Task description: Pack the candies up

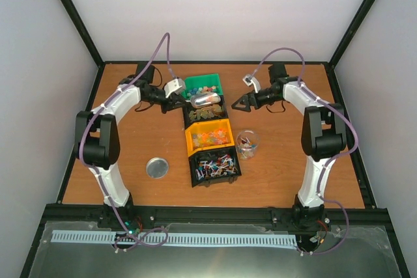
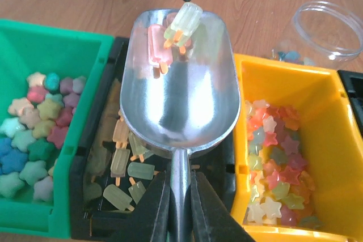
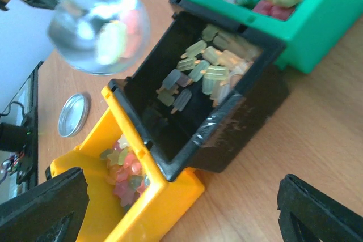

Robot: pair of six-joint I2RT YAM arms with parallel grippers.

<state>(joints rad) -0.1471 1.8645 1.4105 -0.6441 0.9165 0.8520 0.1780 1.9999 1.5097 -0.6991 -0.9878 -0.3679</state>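
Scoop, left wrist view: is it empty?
No, the scoop carries two popsicle-shaped candies, one pink and one pale green, lying near its far end.

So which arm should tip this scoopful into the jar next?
Left. The left end effector is shut on the scoop, which carries two candies above the black bin. The right end effector is open and empty; it could steady the jar.

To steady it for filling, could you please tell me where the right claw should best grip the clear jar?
Probably grip the clear jar by its wall below the rim, the right claw coming from its right, open side. It stands upright, mouth up, and the yellow bin crowds its left.
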